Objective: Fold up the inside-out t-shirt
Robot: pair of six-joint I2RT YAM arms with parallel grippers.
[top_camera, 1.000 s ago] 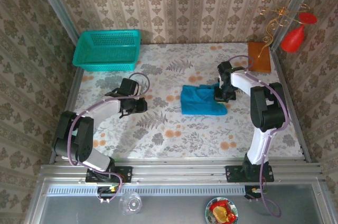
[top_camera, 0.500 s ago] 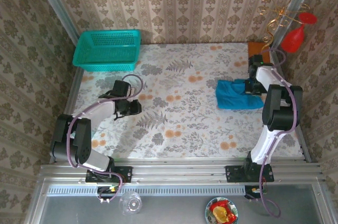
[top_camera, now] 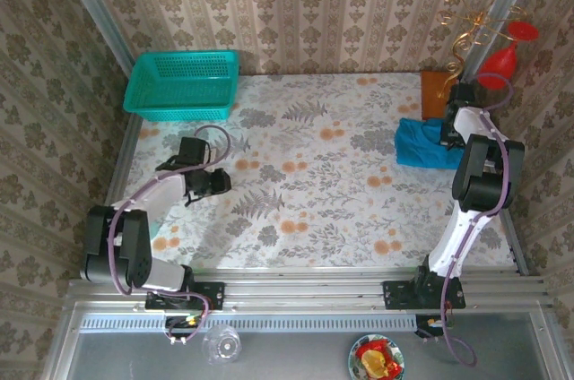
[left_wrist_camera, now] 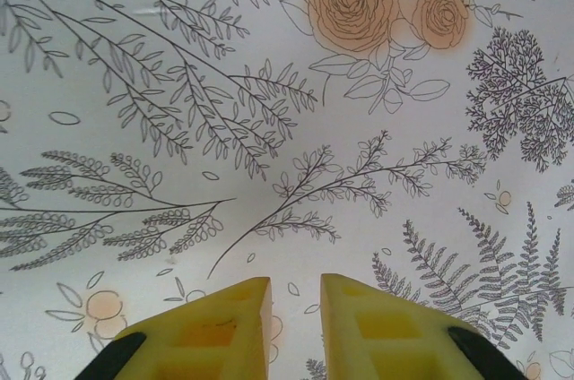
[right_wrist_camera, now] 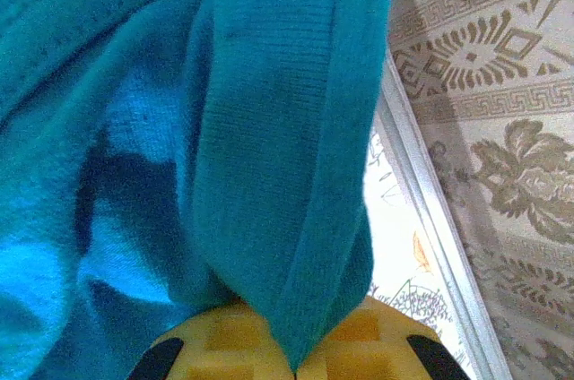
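Note:
The teal-blue t-shirt [top_camera: 424, 143] lies bunched at the far right of the table. My right gripper [top_camera: 451, 132] is shut on its right edge. In the right wrist view a fold of the shirt [right_wrist_camera: 278, 174] runs down into the pinch between the yellow fingers [right_wrist_camera: 215, 344], and the cloth covers most of that view. My left gripper [top_camera: 218, 182] hovers over the floral tablecloth at the left, far from the shirt. Its yellow fingers [left_wrist_camera: 215, 331] stand a small gap apart with nothing between them.
A turquoise mesh basket [top_camera: 182, 84] stands at the back left. An orange-brown board [top_camera: 437, 91] lies at the back right corner, just behind the shirt. The table's metal side rail [right_wrist_camera: 430, 219] runs close by the right gripper. A red ornament [top_camera: 499, 64] hangs at the right wall.
My right gripper has dragged the shirt from the table's middle to the far right edge. The left arm has drawn back to the left.

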